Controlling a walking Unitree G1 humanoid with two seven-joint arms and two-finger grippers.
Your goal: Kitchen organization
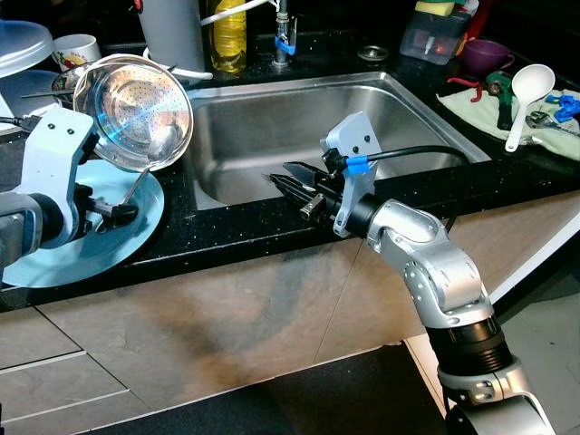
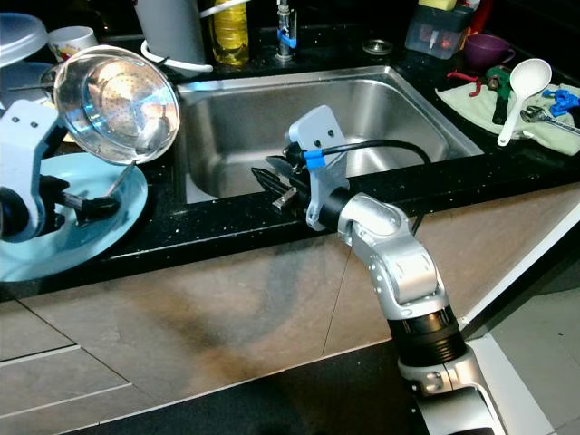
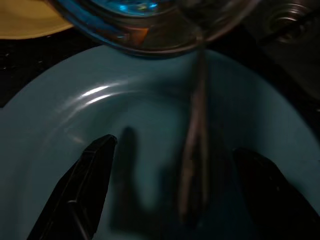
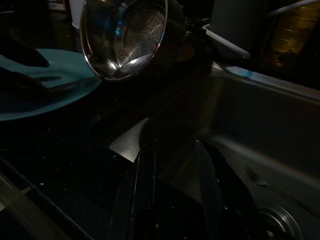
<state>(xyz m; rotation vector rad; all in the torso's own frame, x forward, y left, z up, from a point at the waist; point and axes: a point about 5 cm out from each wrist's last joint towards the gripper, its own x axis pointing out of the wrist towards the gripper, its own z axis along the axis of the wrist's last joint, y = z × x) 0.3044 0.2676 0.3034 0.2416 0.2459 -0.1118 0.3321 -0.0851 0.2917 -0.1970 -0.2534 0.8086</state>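
A steel colander (image 1: 136, 113) lies tipped on its side on the black counter, left of the sink (image 1: 272, 118). A metal spoon (image 1: 159, 142) rests in it, and its handle (image 3: 195, 135) slopes down onto the light blue plate (image 1: 136, 231). My left gripper (image 1: 118, 213) hovers low over that plate, open, its fingers (image 3: 95, 170) either side of the handle's end without touching it. My right gripper (image 1: 283, 178) is open over the sink's front rim and points left toward the colander (image 4: 125, 37). It holds nothing.
Behind the sink stand a tap (image 1: 284, 36), a yellow bottle (image 1: 228, 34) and a grey canister (image 1: 172, 32). At the right are a green cloth (image 1: 471, 104) with tools, a white ladle (image 1: 528, 91) and a purple cup (image 1: 487, 54). A mug (image 1: 75, 50) sits back left.
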